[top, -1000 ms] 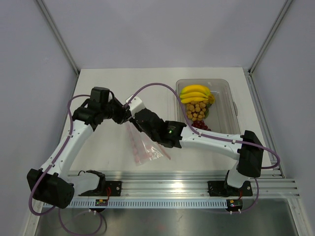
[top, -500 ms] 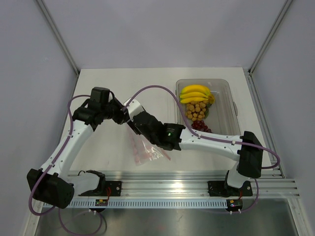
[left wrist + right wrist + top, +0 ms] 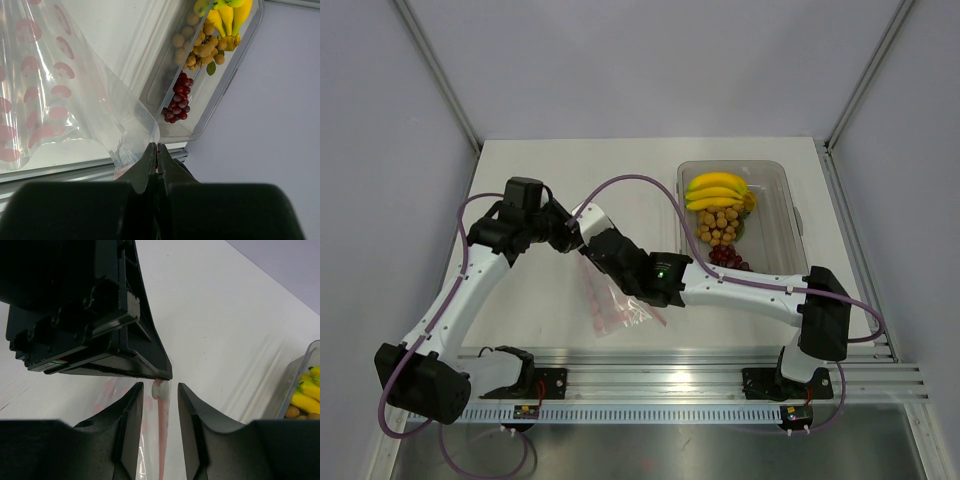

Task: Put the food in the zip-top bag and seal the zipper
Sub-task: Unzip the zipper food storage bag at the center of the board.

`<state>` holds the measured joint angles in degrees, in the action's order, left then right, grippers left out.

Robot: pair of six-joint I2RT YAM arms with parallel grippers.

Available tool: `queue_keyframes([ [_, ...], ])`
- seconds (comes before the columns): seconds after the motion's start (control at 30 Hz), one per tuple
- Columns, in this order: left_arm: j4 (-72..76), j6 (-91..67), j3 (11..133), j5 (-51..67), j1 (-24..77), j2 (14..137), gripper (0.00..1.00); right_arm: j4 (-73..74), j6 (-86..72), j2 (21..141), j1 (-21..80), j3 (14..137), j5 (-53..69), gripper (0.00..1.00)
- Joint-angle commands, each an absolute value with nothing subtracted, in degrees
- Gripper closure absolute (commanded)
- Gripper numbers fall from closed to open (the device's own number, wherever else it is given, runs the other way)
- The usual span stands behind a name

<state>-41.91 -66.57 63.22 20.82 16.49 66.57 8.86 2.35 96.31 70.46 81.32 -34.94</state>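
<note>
The zip-top bag point(image 3: 616, 304), clear with pink-red dots, hangs from its top corner down to the table. My left gripper point(image 3: 576, 238) is shut on that corner; in the left wrist view the film point(image 3: 55, 90) spreads out from the closed tips point(image 3: 157, 147). My right gripper point(image 3: 160, 383) is open, its jaws either side of the white slider point(image 3: 160, 390) at the top of the pink zipper point(image 3: 163, 435), with a gap on both sides. The food lies in the tray: bananas point(image 3: 715, 187), tan round fruits point(image 3: 720, 225), dark red grapes point(image 3: 725, 255).
The rigid clear tray point(image 3: 786, 215) stands at the right of the table; its wall point(image 3: 220, 95) also shows in the left wrist view. An aluminium rail point(image 3: 700, 365) runs along the near edge. Both arms cross over the table's middle left.
The right arm has shifted slightly left toward the left gripper, and its jaws have varied a little in width. The left gripper and the bag have stayed put.
</note>
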Motion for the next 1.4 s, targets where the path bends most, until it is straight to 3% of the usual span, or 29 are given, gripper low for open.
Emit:
queue_keyframes([
  [0.0,-40.3,-67.4,63.5,22.0,16.6,65.2,1.00,7.6,2.5,96.8,70.8,81.7,-37.4,0.60],
  [0.2,-40.3,-67.6,63.5,21.7,16.6,65.1,1.00,7.6,2.5,96.6,70.8,81.3,-37.8,0.69],
  [0.33,-40.3,-67.7,63.2,21.6,16.6,65.0,1.00,7.4,2.4,96.2,70.9,80.9,-37.9,0.87],
  [0.53,-40.0,-68.2,63.4,21.2,16.6,65.1,1.00,8.2,1.6,95.5,70.9,80.0,-37.7,1.00],
  [1.37,-39.6,-68.4,65.6,20.7,13.4,65.6,1.00,12.4,-5.7,90.0,71.5,72.0,-38.8,1.00],
])
